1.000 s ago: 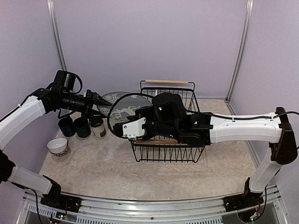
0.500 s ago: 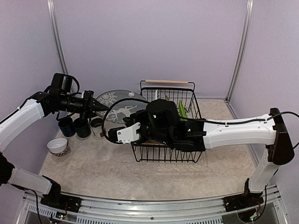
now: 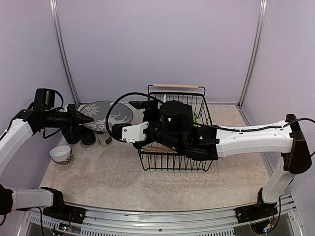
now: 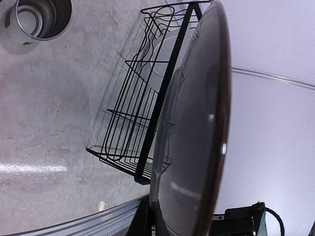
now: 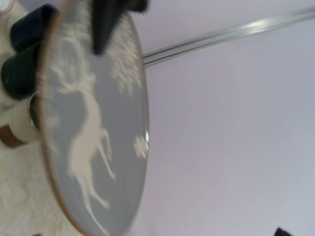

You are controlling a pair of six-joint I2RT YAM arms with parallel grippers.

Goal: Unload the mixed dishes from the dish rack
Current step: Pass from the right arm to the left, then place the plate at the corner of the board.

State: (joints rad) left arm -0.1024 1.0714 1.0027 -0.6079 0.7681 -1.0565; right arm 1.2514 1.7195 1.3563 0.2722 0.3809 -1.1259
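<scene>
**Grey dish held above the mugs, left of the rack**

My left jaws are clamped on the rim of the grey dish (image 3: 106, 114). The dish extends from them toward the right jaws, patterned face up, clear of the desk (image 3: 123, 182). Below the dish, just beyond the left jaws, stand the navy mug (image 3: 70, 137), the dark green mug (image 3: 87, 137) and the white-brown cup (image 3: 103, 139). A small patterned bowl (image 3: 61, 154) sits on the near side of the left jaws. The right jaws hover just beside the dish's opposite rim; they are wide apart. Behind them, under that arm, the dish rack (image 3: 177, 163) rests on the desk with the lime-green plate (image 3: 195, 118) inside.
</scene>
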